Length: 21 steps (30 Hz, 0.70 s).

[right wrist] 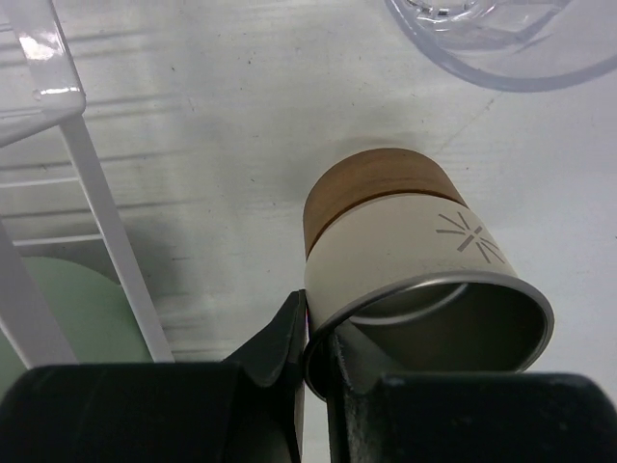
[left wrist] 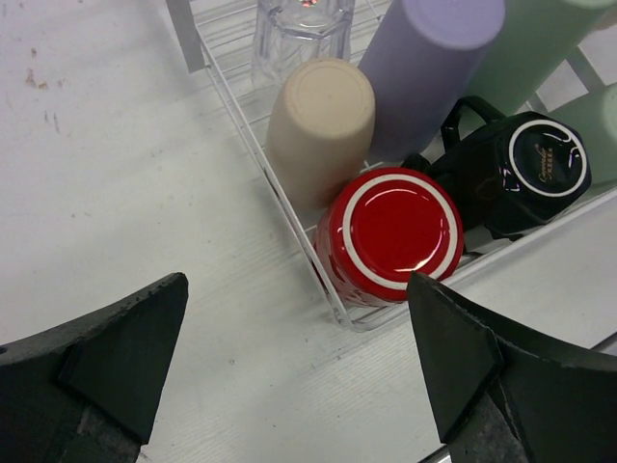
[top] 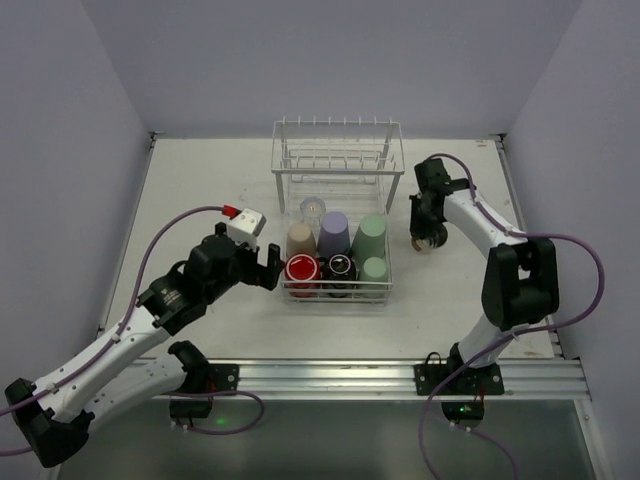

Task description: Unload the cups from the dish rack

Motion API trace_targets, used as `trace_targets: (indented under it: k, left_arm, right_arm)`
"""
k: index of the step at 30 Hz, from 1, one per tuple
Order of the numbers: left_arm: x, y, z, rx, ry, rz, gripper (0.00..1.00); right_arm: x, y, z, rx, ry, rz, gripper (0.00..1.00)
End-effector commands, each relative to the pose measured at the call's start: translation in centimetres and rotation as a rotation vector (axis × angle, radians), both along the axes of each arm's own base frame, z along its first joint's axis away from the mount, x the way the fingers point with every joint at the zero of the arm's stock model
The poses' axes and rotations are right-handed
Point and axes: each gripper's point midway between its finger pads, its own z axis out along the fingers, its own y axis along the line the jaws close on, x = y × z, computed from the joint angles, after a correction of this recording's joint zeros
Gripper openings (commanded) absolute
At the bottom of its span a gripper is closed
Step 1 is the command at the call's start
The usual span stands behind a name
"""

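Note:
The white wire dish rack (top: 338, 297) stands mid-table. Inverted in its basket are a clear cup (top: 312, 209), a tan cup (top: 300, 240), a lavender cup (top: 334, 234), two pale green cups (top: 371, 238), a red cup (top: 301, 268) and a black cup (top: 341, 266). My left gripper (top: 268, 265) is open and empty just left of the rack's near-left corner; the red cup (left wrist: 390, 231) lies just ahead of it (left wrist: 297, 289). My right gripper (top: 428, 238) is right of the rack, shut on the rim of a cream cup with a brown base (right wrist: 405, 251), held close over the table.
A clear glass (right wrist: 482, 39) stands on the table just beyond the held cup. The rack's wire wall (right wrist: 101, 212) and a green cup (right wrist: 67, 318) are close on the right gripper's left. Grey walls enclose the table on three sides.

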Motion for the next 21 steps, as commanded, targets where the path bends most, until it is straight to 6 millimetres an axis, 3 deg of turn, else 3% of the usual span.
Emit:
trace_targets:
  k: [1,6,12,17,19,20,21]
  left_arm:
    - [-0.3,-1.5,1.5,-0.039,-0.026,-0.081,1.00]
    - [-0.5,-3.3,3.1,-0.085,-0.023,-0.139,1.00]
    - [-1.0,-5.4,4.5,-0.132,-0.025,-0.172,1.00]
    - [-1.7,-8.4,5.0,-0.133,-0.017,-0.223,0.99]
    - [-2.3,-10.0,5.1,-0.120,-0.018,-0.254,0.99]
    - [-2.1,-10.5,5.5,-0.115,-0.032,-0.243,0.99]
    - [-2.5,-11.3,5.6,-0.112,-0.036,-0.261,0.99]
  right_arm:
    - [1.4,0.4,0.7,0.009,-0.022,0.038,0.11]
    - [1.4,0.4,0.4,0.010,-0.026,0.040,0.30]
    - [1.6,0.9,2.6,0.048,-0.104,0.032,0.38]
    - [0.8,2.2,8.5,0.164,-0.320,0.036,0.50]
    - [-0.4,2.5,9.3,0.194,-0.373,0.027,0.59]
    - [-0.8,3.2,12.1,0.249,-0.481,0.052,0.62]
    - [-1.5,3.6,12.7,0.283,-0.514,0.052,0.64]
